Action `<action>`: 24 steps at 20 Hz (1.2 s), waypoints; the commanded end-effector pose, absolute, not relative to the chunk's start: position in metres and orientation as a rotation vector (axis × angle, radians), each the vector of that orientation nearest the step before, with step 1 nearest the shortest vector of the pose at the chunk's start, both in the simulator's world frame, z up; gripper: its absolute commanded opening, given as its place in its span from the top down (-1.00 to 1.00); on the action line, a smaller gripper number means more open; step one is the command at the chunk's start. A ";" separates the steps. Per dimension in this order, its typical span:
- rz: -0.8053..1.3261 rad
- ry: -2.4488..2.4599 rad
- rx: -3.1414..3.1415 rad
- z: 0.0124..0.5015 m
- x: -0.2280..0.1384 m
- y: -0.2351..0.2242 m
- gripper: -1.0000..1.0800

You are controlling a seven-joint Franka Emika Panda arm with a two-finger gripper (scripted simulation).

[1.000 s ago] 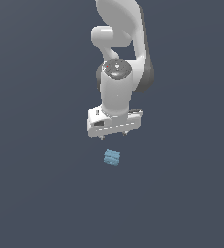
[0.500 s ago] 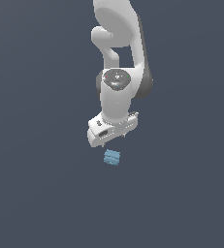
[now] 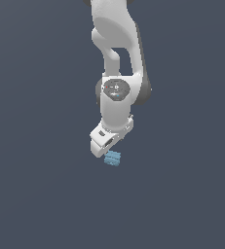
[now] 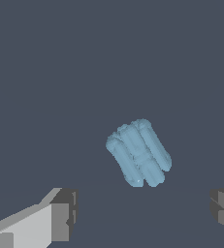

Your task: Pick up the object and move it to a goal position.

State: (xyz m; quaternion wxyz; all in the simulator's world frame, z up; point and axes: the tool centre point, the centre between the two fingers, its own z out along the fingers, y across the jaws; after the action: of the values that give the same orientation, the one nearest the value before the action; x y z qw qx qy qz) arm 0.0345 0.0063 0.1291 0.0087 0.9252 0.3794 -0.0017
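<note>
In the wrist view the gripper (image 4: 142, 213) stands wide, its fingers (image 4: 60, 213) apart with the object (image 4: 138, 152) lying free beyond them. The exterior view shows the object (image 3: 113, 158) just below the gripper (image 3: 104, 146), fingertips hidden.

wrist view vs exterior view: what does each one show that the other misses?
Wrist view only: two dark fingertips spread wide with bare floor between them, and the light-blue block close up, looking like a bundle of rounded ridges, lying beyond the fingertips and not between them.

Exterior view only: the white Panda arm reaching down, with its end effector turned at an angle just above the block.

Both: the block and the plain dark floor.
</note>
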 end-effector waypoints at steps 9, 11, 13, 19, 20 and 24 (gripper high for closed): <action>-0.007 1.592 2.698 0.108 0.044 0.005 -0.92; -0.007 1.659 2.659 0.104 0.046 0.004 -0.92; -0.006 1.718 2.623 0.101 0.048 0.004 -0.92; -0.002 1.848 2.538 0.093 0.051 0.003 -0.92; -0.002 1.863 2.528 0.093 0.051 0.003 -0.92; -0.001 1.905 2.498 0.090 0.052 0.003 -0.92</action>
State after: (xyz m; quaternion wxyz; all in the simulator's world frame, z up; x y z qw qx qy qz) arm 0.0518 0.0031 0.0909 0.0004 0.7992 0.6011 -0.0005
